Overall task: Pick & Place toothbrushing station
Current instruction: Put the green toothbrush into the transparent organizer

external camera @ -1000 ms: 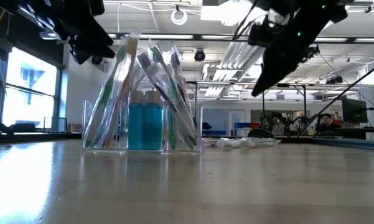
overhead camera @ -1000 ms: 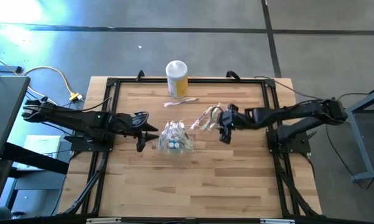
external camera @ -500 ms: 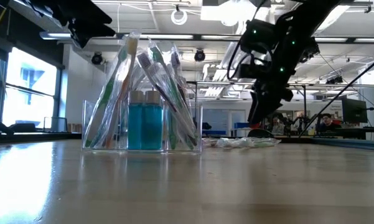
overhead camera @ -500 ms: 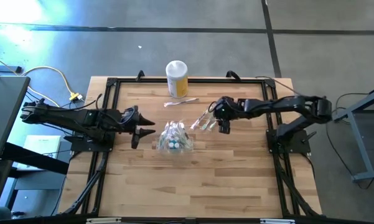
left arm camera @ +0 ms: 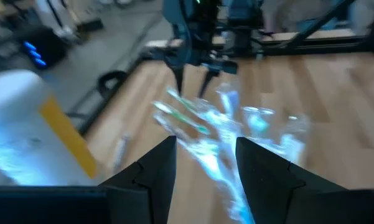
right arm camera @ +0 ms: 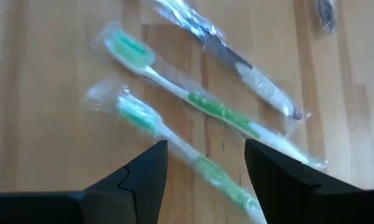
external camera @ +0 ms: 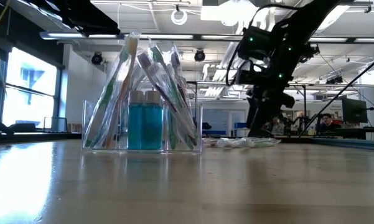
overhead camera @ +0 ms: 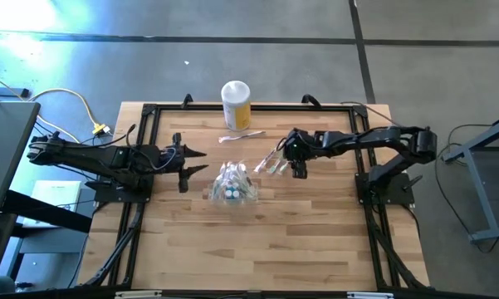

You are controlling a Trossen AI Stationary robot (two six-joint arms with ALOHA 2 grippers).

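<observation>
We see the station (external camera: 142,118), a clear box near the table (overhead camera: 257,241) centre, holding wrapped toothbrushes fanned over two blue bottles; from above its walls all but vanish against the wood. In the low view the left arm is cut off at the frame top, and the left wrist view is smeared. The left gripper (overhead camera: 191,163) hangs beside the station, fingers parted and empty, while the right gripper (overhead camera: 296,164) points down with open, empty fingers over loose wrapped brushes (right arm camera: 193,99), near a yellow jar (overhead camera: 236,105).
</observation>
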